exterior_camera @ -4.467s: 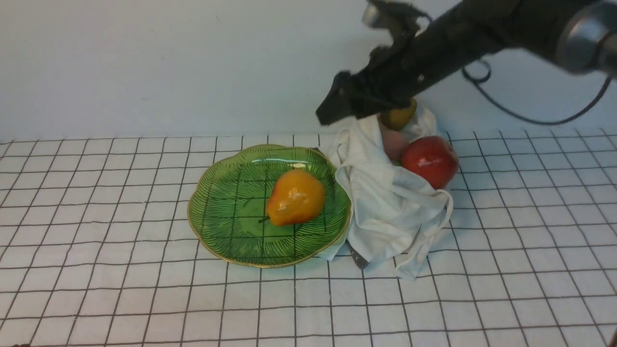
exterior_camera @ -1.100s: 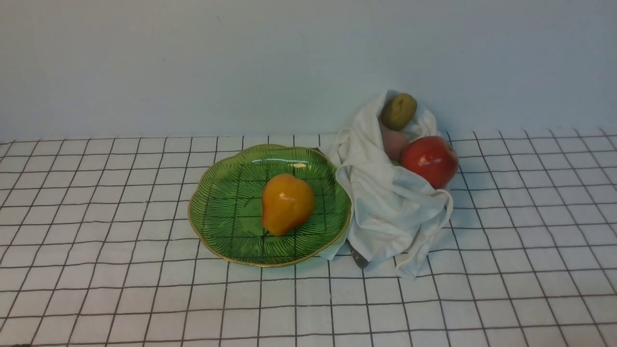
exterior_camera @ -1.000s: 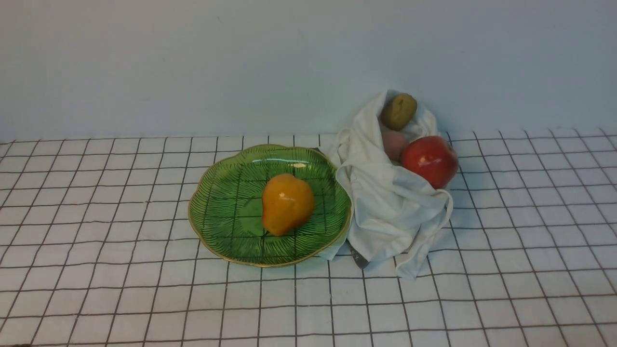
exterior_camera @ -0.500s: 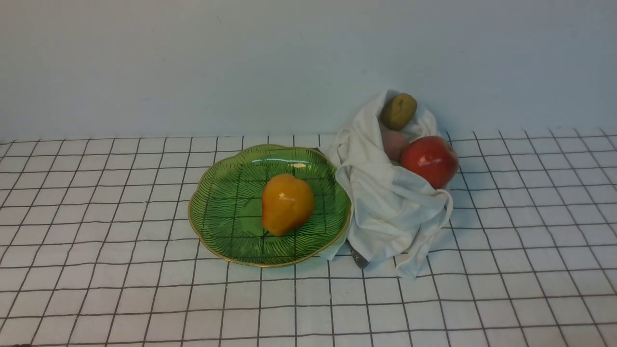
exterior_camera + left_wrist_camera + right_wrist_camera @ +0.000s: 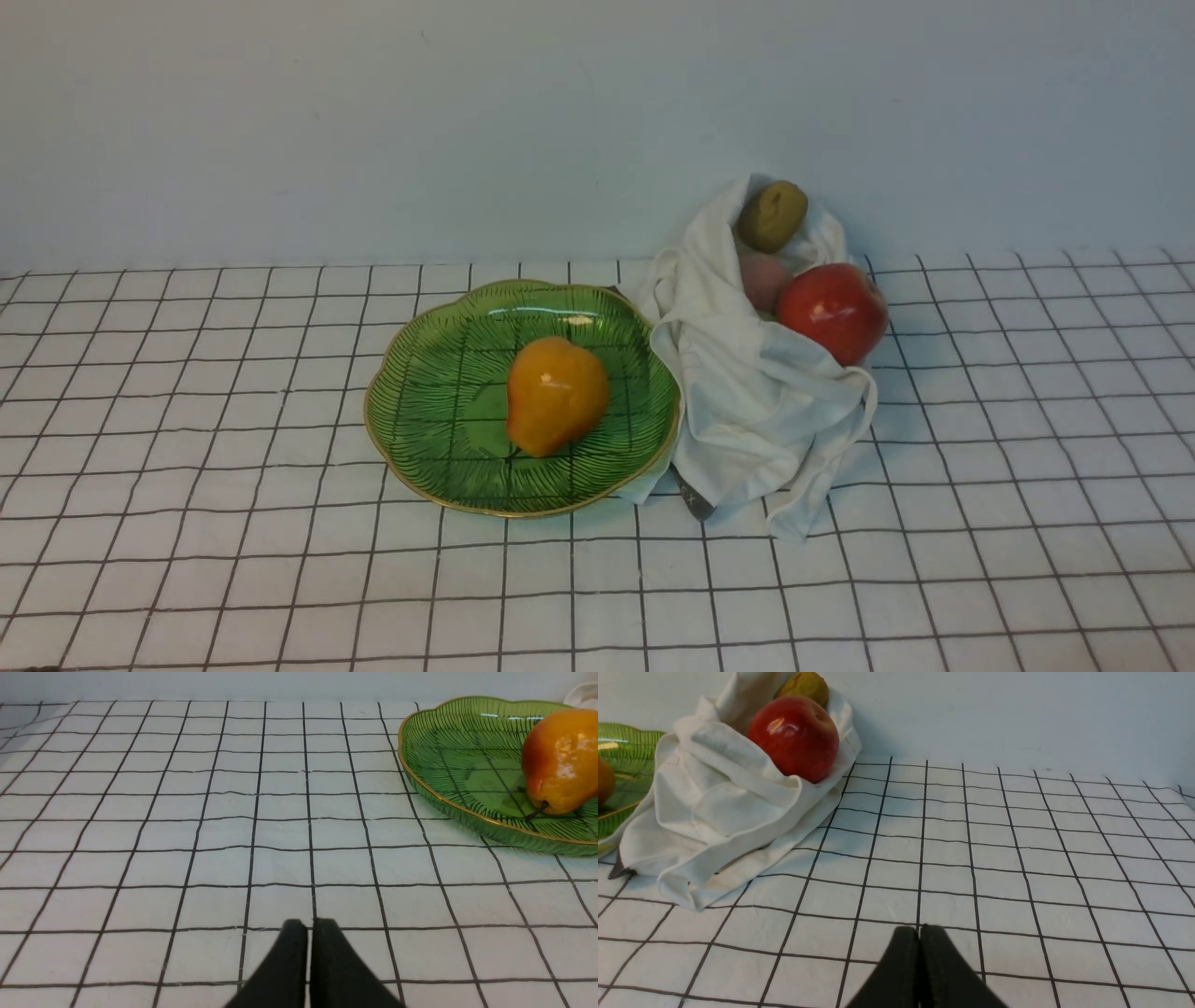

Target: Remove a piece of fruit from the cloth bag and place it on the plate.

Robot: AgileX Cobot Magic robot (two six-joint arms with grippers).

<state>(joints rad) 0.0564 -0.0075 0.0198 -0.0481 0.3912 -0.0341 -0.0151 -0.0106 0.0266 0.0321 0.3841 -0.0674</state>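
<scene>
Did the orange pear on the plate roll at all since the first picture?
Yes. The pear rolled slightly toward the robot's left on the plate, away from the cloth bag; its stem swung round toward the robot.

A round, shiny red apple (image 5: 832, 312) sits high at the right of the scene, and a small brown-green kiwi (image 5: 772, 216) sits just behind and above it. Between them shows a dull pinkish rounded shape (image 5: 763, 280), perhaps another fruit, too hidden to tell. A white tablecloth with a thin dark grid (image 5: 980, 485) covers the table, before a plain pale wall (image 5: 373, 121).
</scene>
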